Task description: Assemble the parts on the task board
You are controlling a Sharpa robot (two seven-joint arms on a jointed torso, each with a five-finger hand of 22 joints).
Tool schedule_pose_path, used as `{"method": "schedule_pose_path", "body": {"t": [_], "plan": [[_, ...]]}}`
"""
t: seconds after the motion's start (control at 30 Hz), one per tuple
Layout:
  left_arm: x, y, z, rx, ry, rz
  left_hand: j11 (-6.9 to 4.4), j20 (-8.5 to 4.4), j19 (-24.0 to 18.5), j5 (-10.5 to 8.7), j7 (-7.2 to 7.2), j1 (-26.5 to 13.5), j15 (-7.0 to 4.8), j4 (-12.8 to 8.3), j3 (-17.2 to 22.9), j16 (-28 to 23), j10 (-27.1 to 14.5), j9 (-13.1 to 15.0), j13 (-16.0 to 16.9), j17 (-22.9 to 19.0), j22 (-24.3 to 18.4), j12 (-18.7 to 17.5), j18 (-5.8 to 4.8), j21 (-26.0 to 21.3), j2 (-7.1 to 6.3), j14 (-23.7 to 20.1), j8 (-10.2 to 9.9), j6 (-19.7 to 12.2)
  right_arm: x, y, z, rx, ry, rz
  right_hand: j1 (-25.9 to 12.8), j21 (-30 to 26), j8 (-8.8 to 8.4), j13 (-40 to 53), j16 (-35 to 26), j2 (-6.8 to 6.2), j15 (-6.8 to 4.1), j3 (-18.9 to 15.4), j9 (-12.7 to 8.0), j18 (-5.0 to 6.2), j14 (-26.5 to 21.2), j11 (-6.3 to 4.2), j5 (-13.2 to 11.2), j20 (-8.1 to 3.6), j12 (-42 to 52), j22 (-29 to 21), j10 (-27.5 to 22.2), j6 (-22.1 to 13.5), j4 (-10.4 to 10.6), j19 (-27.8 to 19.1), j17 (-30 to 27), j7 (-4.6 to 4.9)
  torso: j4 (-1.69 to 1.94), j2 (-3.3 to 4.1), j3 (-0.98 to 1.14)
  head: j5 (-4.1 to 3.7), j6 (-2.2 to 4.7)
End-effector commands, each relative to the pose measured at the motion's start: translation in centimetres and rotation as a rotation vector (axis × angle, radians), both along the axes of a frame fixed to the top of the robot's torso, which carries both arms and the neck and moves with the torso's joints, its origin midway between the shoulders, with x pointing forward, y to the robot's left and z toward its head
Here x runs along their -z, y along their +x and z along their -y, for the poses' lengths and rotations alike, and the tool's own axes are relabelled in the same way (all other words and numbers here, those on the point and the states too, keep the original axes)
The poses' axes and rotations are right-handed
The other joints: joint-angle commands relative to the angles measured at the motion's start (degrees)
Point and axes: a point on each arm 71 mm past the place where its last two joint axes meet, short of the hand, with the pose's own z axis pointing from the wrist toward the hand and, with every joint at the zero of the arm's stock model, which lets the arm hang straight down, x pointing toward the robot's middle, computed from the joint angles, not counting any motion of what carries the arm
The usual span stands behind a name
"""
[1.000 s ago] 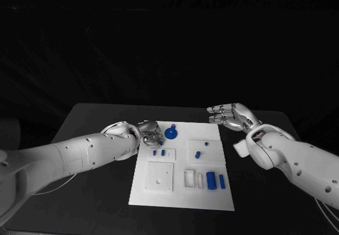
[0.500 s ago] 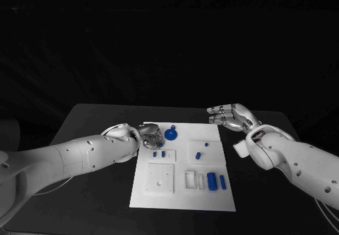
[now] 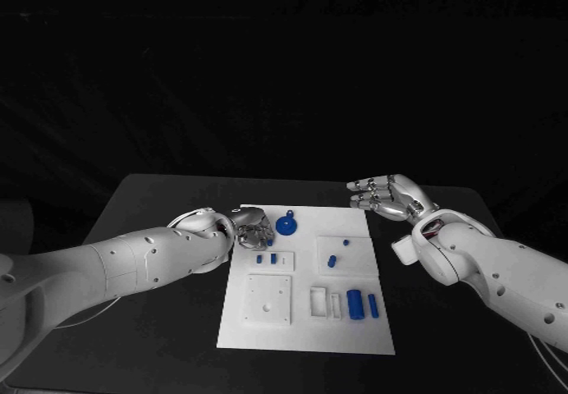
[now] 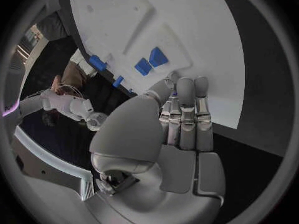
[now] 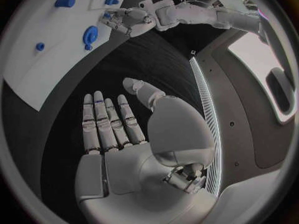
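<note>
Left hand [image 3: 249,227] sits at the upper-left edge of the task board [image 3: 302,332], fingers curled in; can't tell whether it's holding a part. The round blue part [image 3: 286,222] is just right of it, and the pair of small blue parts [image 3: 267,258] lies just below it in frame, so the left hand is clearly the nearer one. Right hand [image 3: 385,195] hovers off the board's upper-right corner over the black table [image 3: 154,197], fingers straight and slightly spread, holding nothing.
</note>
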Motion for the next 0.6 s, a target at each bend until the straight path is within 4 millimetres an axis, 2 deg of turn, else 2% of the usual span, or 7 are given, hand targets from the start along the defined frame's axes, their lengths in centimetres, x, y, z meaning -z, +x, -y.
{"method": "schedule_pose_path", "body": {"t": [0.03, 0.1, 0.27, 0.33, 0.43, 0.5, 0.6], "plan": [[-0.2, 0.1, -0.1, -0.005, -0.017, 0.031, 0.05, 0.25, -0.32, -0.03, -0.04, 0.05, 0.21, 0.13, -0.07, 0.22, -0.79, -0.03, -0.05, -0.10, 1.03, 0.33, 0.65, -0.37, -0.64, -0.48, -0.15, -0.56, 0.3, -0.1, -0.3, -0.030, -0.056, -0.008, 0.13, 1.06, -0.07, 0.24, 0.06, -0.24, -0.76, -0.81, 0.13, -0.16, 4.75, -0.50, -0.14, -0.63, -0.01, 0.41, 4.20, 1.67, 0.13, 4.14, 0.19, 0.00, 0.05, 0.01, -0.01, -0.13, 0.02], [-0.3, 0.1, -0.3, -0.012, -0.019, 0.036, 0.24, 0.33, -0.35, -0.01, 0.07, 0.08, 0.31, 0.18, 0.05, 0.18, -1.30, -0.03, -0.06, -0.13, 1.04, 0.30, 0.73, -0.38, -0.77, -0.51, -0.15, -0.67, 0.4, -0.2, -0.3, -0.037, -0.089, -0.001, 0.07, 1.89, 0.02, 0.47, 0.10, -0.09, -1.74, -1.06, 0.21, -0.01, 7.54, -1.18, -0.15, -1.51, 0.18, 0.50, 10.86, 3.61, 0.06, 6.21, 0.26, 0.19, 0.05, 0.01, -0.02, -0.16, 0.03], [-0.5, 0.2, -0.9, -0.034, -0.035, 0.052, 0.82, 0.72, -1.24, -0.10, 0.76, 0.20, 0.72, 0.25, 0.80, -0.90, -2.80, -0.01, -0.07, -0.65, 1.10, 0.32, 0.98, -0.71, -1.02, -1.43, -0.09, 0.19, 0.8, -0.4, -0.6, -0.071, -0.204, 0.013, -0.15, 5.14, 0.36, 0.56, 1.00, -0.04, -5.34, -0.85, 0.45, 0.36, 16.25, -3.34, -0.78, -4.61, 0.36, 1.35, 17.46, 8.09, -0.13, 12.77, 0.84, -0.29, 0.07, -0.07, -0.06, -0.77, 0.06], [-0.7, 0.3, -1.1, -0.049, -0.060, 0.056, 1.00, 0.90, -2.26, -0.47, 1.00, 0.34, 0.88, 0.06, 1.45, -2.08, -3.08, -0.02, -0.07, -1.20, 1.12, 0.31, 0.96, -1.01, -1.14, -2.46, -0.13, 0.70, 1.0, -0.6, -0.8, -0.088, -0.271, 0.024, 0.35, 7.12, 0.39, 0.59, 1.87, 0.03, -7.07, -1.71, 0.48, 0.55, 20.12, -4.40, -1.21, -6.04, 0.42, 2.17, 20.32, 9.17, -0.26, 15.93, 1.41, -0.69, 0.02, -0.08, 0.00, -0.90, 0.11], [-1.0, 0.3, -1.6, -0.075, -0.123, 0.028, 1.74, 1.70, -5.84, -0.02, 1.77, 0.08, 1.57, -0.35, 2.22, -7.88, -4.35, -0.03, -0.09, -3.78, 0.49, 0.25, 0.32, -3.28, -2.17, -6.13, -0.17, 0.68, 1.3, -1.0, -1.3, -0.108, -0.383, 0.048, 0.98, 9.81, 0.32, 0.57, 2.18, -0.16, -8.80, -3.95, 0.53, 0.38, 24.68, -5.44, -1.96, -7.95, 0.29, 3.45, 22.64, 11.16, -0.25, 19.33, 2.35, -1.35, -0.05, -0.10, 0.03, -1.13, 0.18], [-1.3, 0.4, -1.8, -0.095, -0.174, 0.008, 1.74, 2.22, -7.50, 0.63, 1.58, -0.44, 1.97, -0.31, 2.29, -11.70, -4.10, -0.01, -0.08, -5.48, -0.50, 0.42, -0.20, -5.22, -2.76, -7.44, -0.14, 0.12, 1.5, -1.2, -1.6, -0.117, -0.454, 0.064, 1.13, 11.81, 0.37, 0.63, 3.11, -0.22, -9.80, -5.24, 0.57, 0.99, 27.89, -6.03, -2.21, -8.97, 0.39, 4.46, 23.95, 11.96, -0.16, 21.99, 3.25, -1.72, -0.07, -0.03, 0.03, -1.28, 0.25], [-2.0, 0.5, -2.3, -0.145, -0.280, -0.024, 1.84, 2.47, -7.51, 0.69, 1.81, -0.84, 2.26, -0.01, 2.19, -18.34, -3.99, 0.00, -0.09, -8.20, -2.81, 0.35, -0.79, -8.63, -2.88, -6.07, -0.12, 0.42, 1.7, -1.6, -2.0, -0.118, -0.563, 0.087, 0.87, 14.54, 0.18, 0.59, 3.22, -0.48, -10.49, -7.25, 0.49, 1.10, 30.86, -6.56, -2.46, -10.01, 0.28, 6.12, 25.00, 12.94, 0.12, 24.15, 4.77, -2.25, 0.03, 0.03, -0.08, -1.50, 0.25]]}}
